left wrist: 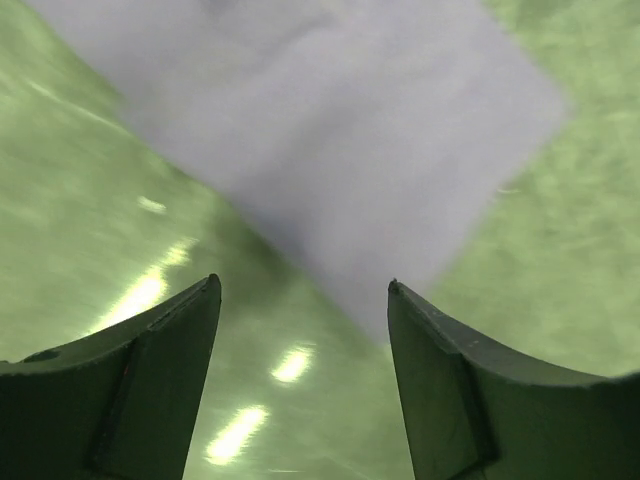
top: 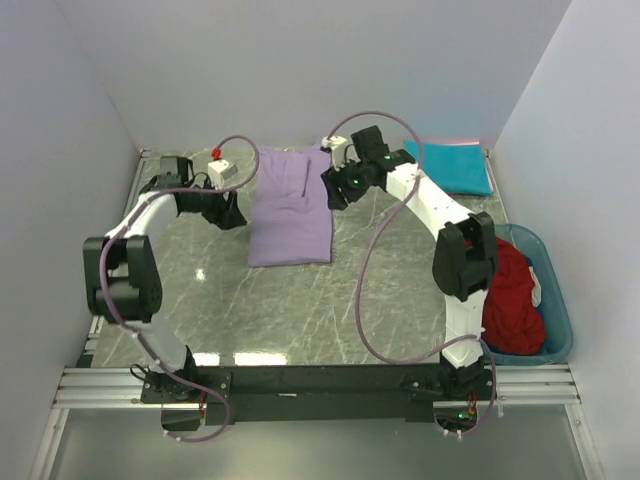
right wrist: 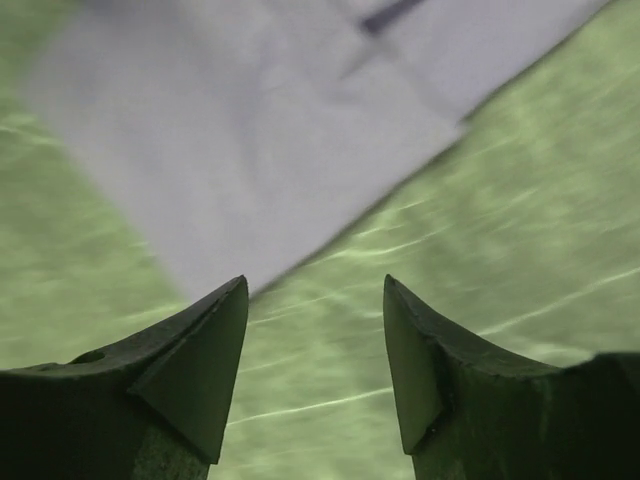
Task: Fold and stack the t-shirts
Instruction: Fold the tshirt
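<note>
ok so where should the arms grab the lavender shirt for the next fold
Likely its two near corners, one from each side. The lavender shirt lies flat as a long strip running near to far, so the open left gripper and right gripper could lift that end over the far one.

A translucent teal plastic bin (top: 560, 300) sits at the right edge of the grey marbled surface (top: 300, 300), beside a white wall (top: 600, 150).
</note>
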### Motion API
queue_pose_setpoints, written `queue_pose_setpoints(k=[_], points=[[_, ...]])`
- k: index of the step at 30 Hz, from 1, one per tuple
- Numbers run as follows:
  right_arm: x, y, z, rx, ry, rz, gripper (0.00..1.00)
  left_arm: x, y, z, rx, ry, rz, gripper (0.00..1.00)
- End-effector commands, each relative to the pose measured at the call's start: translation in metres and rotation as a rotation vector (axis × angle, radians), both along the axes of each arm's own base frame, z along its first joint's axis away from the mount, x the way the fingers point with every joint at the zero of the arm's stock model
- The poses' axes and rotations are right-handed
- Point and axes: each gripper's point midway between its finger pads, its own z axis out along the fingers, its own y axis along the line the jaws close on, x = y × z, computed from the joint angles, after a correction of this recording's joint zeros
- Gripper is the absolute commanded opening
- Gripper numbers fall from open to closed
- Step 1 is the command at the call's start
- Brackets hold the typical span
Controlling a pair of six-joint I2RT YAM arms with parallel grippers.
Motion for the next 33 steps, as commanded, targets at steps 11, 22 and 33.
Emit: queue_pose_setpoints(k=[11, 22, 33], points=[[-0.106, 0.017, -0.07, 0.257, 0.615, -0.169, 0.62, -0.079, -0.022, -0.048, -0.192, 0.428, 0.21, 0.67], [-0.117, 0.024, -0.105, 0.281, 0.722, -0.178, 0.56, -0.094, -0.033, -0.075, -0.264, 0.579, 0.196, 0.52], [-0.118, 0.02, -0.109, 0.254, 0.717, -0.165, 0.0, -0.099, -0.035, -0.075, -0.276, 0.59, 0.164, 0.11]])
